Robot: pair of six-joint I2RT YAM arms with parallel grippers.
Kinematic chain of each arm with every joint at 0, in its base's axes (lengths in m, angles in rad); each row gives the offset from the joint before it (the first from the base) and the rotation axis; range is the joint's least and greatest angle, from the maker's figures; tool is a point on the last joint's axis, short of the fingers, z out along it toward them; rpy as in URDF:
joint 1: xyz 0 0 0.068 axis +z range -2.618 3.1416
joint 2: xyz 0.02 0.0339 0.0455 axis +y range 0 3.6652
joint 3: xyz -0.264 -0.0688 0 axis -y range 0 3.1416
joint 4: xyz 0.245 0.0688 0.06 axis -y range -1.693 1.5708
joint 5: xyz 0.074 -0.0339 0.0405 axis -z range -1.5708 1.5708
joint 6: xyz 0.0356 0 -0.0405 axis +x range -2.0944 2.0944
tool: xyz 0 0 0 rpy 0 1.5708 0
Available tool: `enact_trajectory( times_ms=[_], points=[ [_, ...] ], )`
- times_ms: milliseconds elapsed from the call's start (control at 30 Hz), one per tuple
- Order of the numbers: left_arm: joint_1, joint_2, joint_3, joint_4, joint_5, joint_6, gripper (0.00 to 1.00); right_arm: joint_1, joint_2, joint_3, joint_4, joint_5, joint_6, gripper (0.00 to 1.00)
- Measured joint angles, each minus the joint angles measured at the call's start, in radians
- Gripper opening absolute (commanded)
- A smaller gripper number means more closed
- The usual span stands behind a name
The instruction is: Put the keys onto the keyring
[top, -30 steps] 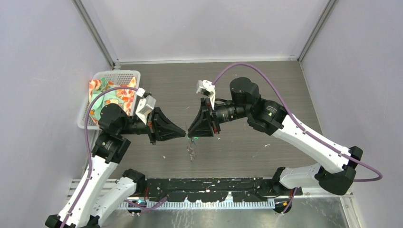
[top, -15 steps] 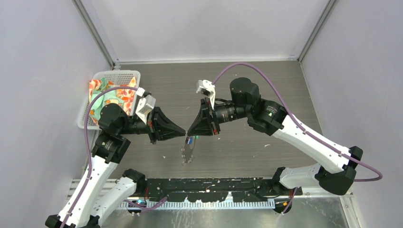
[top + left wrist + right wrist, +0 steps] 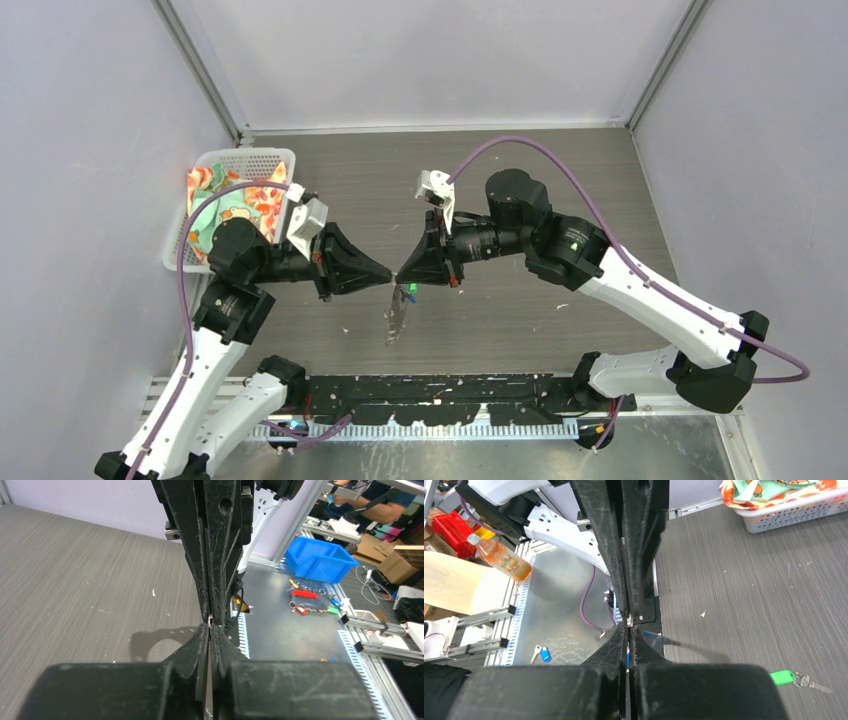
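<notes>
My left gripper (image 3: 387, 282) and right gripper (image 3: 399, 280) meet tip to tip above the middle of the table, the right shut and the left starting to open. The keyring (image 3: 396, 320), a thin grey wire loop, hangs down from where the tips meet; the right gripper seems to pinch it. In the left wrist view only a metal glint shows at the tips (image 3: 210, 622); the loop itself is hidden. A sliver of the blue key (image 3: 627, 657) shows between the right fingers. The green key (image 3: 783, 677) lies on the table under the right gripper and also shows in the top view (image 3: 408, 291).
A white basket (image 3: 238, 156) with colourful cloth stands at the far left; it also shows in the right wrist view (image 3: 789, 519). Off the table's near edge are a metal plate with a spare blue key (image 3: 544, 654), an orange bottle (image 3: 499, 557) and a blue bin (image 3: 320, 560).
The hanging keyring has swung and turned under the tips. The right arm has shifted slightly. The right gripper has just closed and the left has begun to open, tip to tip.
</notes>
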Motion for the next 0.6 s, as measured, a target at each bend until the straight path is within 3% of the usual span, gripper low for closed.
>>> enact_trajectory(
  times_ms=[100, 267, 400, 600],
  points=[
    [-0.002, 0.0, 0.0, -0.033, 0.003, 0.043, 0.47, 0.001, -0.002, 0.012, -0.053, 0.017, -0.016, 0.01],
    [-0.002, 0.048, 0.082, -0.296, 0.05, 0.252, 0.63, 0.01, 0.064, 0.148, -0.269, 0.046, -0.081, 0.01],
    [-0.002, 0.151, 0.229, -0.56, 0.08, 0.492, 0.66, 0.05, 0.141, 0.259, -0.428, 0.089, -0.135, 0.01],
    [-0.003, 0.246, 0.283, -0.811, 0.09, 0.714, 0.51, 0.096, 0.232, 0.35, -0.58, 0.137, -0.187, 0.01]
  ],
)
